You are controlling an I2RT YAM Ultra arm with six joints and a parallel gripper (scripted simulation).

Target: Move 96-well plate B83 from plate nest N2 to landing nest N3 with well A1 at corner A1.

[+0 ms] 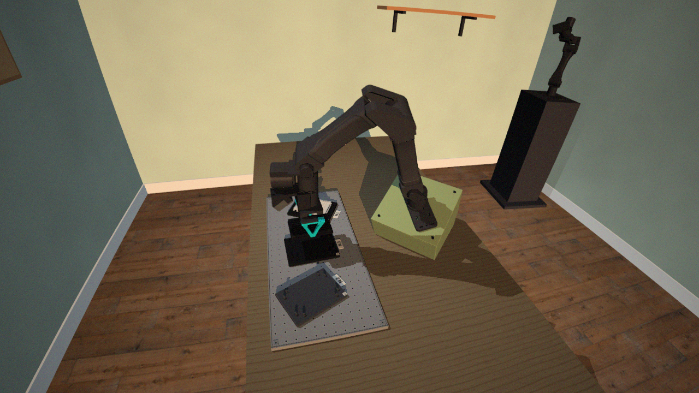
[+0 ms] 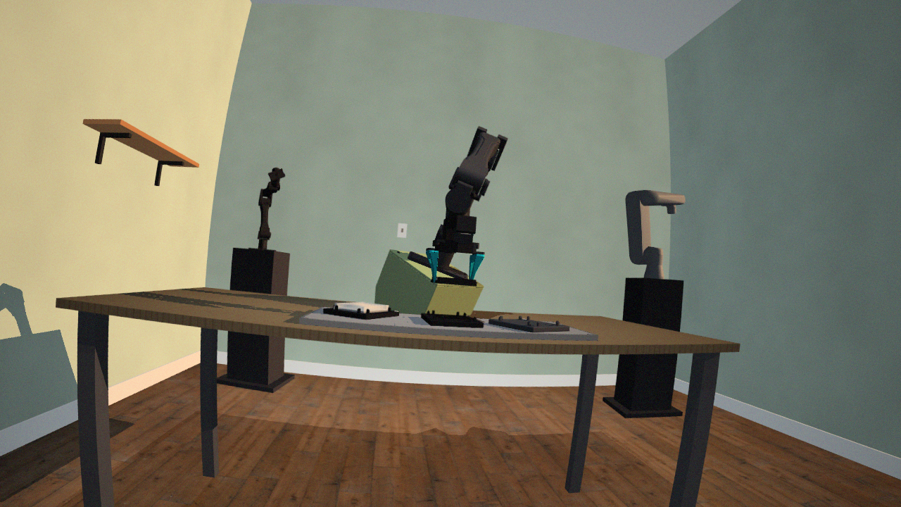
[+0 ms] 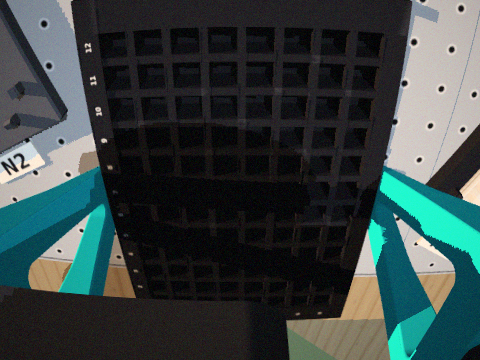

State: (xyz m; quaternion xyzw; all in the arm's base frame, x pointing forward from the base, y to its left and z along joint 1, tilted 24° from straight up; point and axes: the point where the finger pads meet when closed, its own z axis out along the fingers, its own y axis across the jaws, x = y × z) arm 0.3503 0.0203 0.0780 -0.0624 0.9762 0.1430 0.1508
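Note:
My gripper point(image 1: 312, 227) is shut on the black 96-well plate B83 point(image 3: 240, 140), with one teal finger on each long side. It holds the plate in the air above the grey deck, over the far edge of the black nest N3 point(image 1: 312, 249). From the side, the gripper point(image 2: 453, 267) hangs well above N3 point(image 2: 451, 320). The grey source nest N2 point(image 1: 311, 295) lies empty nearer the camera, seen also in the side view point(image 2: 528, 324). The white plate B38 point(image 2: 362, 308) sits on nest N1, mostly hidden behind my arm in the overhead view.
The N2 label point(image 3: 16, 163) shows on the deck beside a dark nest corner point(image 3: 27, 87). My arm's green base block point(image 1: 418, 219) stands to the right of the deck. Black pedestals with other arms stand off the table.

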